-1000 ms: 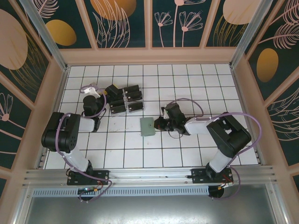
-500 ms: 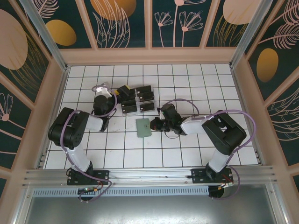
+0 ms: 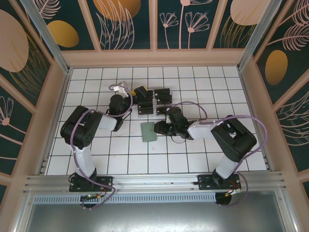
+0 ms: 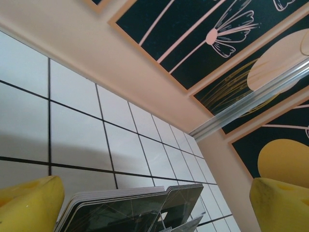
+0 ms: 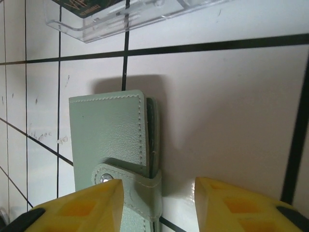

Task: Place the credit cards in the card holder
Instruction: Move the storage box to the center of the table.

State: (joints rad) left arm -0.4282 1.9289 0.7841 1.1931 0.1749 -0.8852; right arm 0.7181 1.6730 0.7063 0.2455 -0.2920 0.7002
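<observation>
The sage-green card holder [image 3: 148,131] lies flat on the tiled tabletop [image 3: 125,159], near its middle. The right hand [image 5: 158,193] has its fingers apart, with the tab end of the holder between them, not clamped. Just far of the holder stands a clear rack [image 5: 159,12] with the black credit cards [image 4: 186,195]. The left hand [image 4: 154,203] is wide apart, up over the far-left corner of this rack.

Printed lettering on a card in the rack
</observation>
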